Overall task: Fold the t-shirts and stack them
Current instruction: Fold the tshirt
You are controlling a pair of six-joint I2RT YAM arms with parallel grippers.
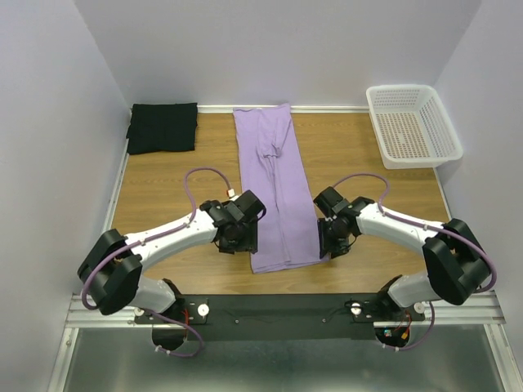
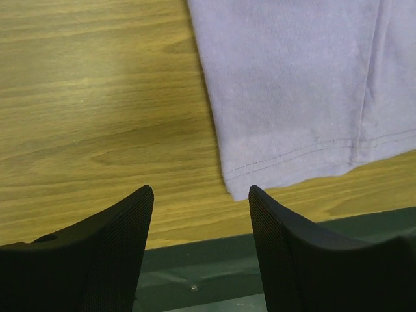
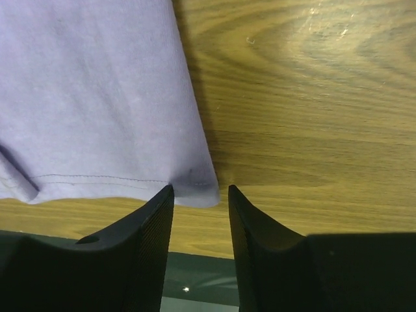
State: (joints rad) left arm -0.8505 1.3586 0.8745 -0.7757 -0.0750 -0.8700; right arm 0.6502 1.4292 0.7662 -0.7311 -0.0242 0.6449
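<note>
Purple shirt [image 1: 274,188]: 1 long flat strip, stitched hem. Left gripper [image 2: 200,193] open beside its near-left corner, right gripper [image 3: 200,188] open at near-right.

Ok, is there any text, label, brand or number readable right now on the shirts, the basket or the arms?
None can be read in any view.
Lavender shirt: plain, with no print or tag showing.
Black shirt: plain.
Basket: no label visible.
Left arm and right arm: no legible marking.
</note>
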